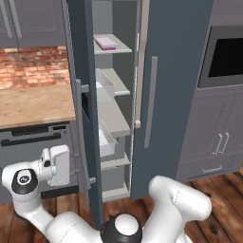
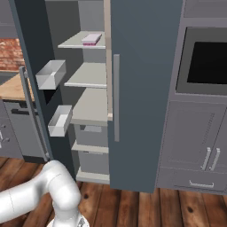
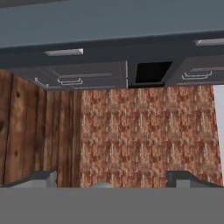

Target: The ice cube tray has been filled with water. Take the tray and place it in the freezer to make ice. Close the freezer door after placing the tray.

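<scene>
Standing low at the near edge of both base views, the white arm is folded, with its hand (image 1: 56,163) turned to the left, beside the open freezer door (image 1: 84,95), and nothing is held in it. In the hand view the two dark finger tips (image 3: 41,178) sit far from each other at the bottom, so the jaws are wide apart and empty; beyond them this view shows a red brick wall (image 3: 144,131), a strip of wood floor (image 3: 35,131) and grey cabinet fronts (image 3: 83,75). A little farther, the freezer door is swung out toward the robot, seen almost edge-on, and in the right base view two clear bins (image 2: 51,73) hang on its inner side. Behind the door, the freezer (image 2: 146,88) shows white shelves one above the other and drawers lower down. The ice cube tray (image 1: 105,43) lies flat on the top shelf (image 1: 121,49), pale on top with a pink lower edge, well apart from the hand. The neighbouring door with the long grey handle (image 1: 150,102) is closed. To the left a wooden tabletop (image 1: 33,104) runs under the brick wall, and to the right, farther back, a black wall oven (image 2: 208,57) sits above grey cabinet doors (image 2: 199,146).
</scene>
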You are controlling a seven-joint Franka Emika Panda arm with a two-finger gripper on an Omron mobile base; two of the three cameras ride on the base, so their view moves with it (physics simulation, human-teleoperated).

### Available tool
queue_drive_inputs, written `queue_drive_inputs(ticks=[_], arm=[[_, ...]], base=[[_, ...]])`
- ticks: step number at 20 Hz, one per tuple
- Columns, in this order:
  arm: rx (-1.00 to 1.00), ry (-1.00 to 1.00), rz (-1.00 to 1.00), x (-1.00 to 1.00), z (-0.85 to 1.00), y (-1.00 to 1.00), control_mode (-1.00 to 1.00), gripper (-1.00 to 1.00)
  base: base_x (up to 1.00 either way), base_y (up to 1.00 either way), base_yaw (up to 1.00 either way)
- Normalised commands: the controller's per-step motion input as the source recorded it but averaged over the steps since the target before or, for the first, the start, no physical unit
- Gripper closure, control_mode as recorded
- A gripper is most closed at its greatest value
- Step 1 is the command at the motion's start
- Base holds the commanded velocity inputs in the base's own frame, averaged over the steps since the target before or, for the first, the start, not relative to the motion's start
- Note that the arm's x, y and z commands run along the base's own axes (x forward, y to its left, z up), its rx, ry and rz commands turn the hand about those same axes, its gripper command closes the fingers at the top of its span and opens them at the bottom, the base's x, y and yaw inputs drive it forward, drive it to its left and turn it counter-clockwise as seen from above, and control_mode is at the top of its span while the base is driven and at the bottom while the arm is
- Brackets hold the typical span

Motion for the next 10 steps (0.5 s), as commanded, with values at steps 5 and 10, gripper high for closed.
queue_drive_inputs(ticks=[5, 10], arm=[[-0.05, 0.0, 0.0, 0.14, -0.16, 0.0, -1.0, -1.0], [-0.05, 0.0, 0.0, 0.27, -0.2, 0.1, -1.0, -1.0]], base=[[0.0, 0.0, 0.0], [0.0, 0.0, 0.0]])
